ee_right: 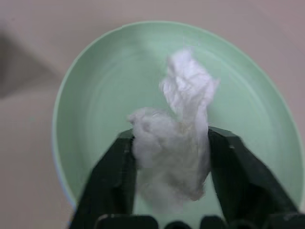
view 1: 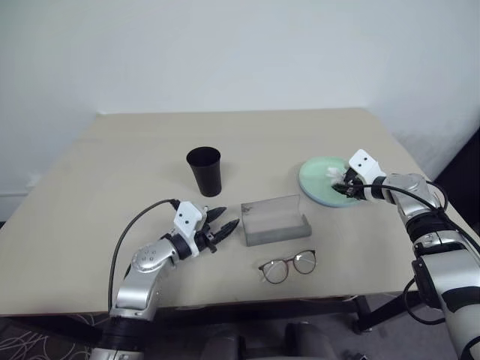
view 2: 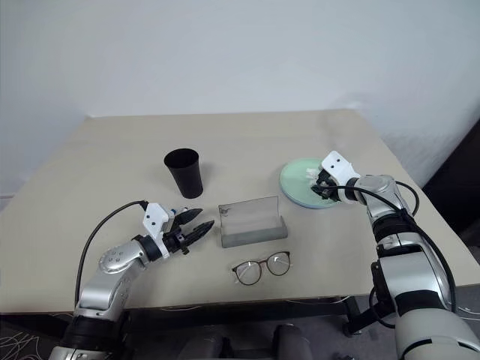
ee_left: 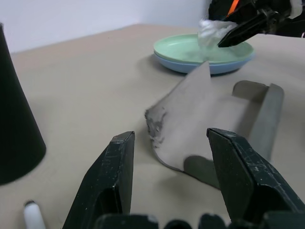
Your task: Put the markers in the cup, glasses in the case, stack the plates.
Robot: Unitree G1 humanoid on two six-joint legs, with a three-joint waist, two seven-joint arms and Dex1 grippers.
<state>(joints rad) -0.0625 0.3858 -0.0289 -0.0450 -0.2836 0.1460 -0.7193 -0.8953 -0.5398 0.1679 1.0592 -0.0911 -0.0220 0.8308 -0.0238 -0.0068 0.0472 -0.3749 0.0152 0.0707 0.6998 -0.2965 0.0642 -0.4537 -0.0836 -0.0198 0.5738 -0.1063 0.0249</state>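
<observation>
A plain white wall backs the beige counter (view 1: 135, 150) where we work. Our right end effector (ee_right: 170, 157) hangs over the mint green plate (ee_right: 109, 81), its black fingers (ee_right: 112, 176) spread on either side of a crumpled white tissue (ee_right: 176, 138); whether they pinch it or have just let go we cannot tell. The green plate already sits on the light blue plate (ee_left: 217, 67) at the right of the counter. Our left end effector (view 1: 219, 225) hovers low with its jaws wide and nothing between them, pointing at the grey case (view 1: 274, 219), which lies open mid-counter. A marker (ee_left: 33, 217) lies on the counter just beside this end effector, near the black cup (view 1: 204, 171). The glasses (view 1: 288, 265) rest in front of the case, near the counter's front edge.

We judge the tissue soft and nearly weightless, likely to cling to a pad. The glasses look light, thin and fragile; we would take them at the bridge or where an arm meets the frame, never on a lens. The marker is stiff, slim and apt to roll, so we would grip it mid-barrel.
</observation>
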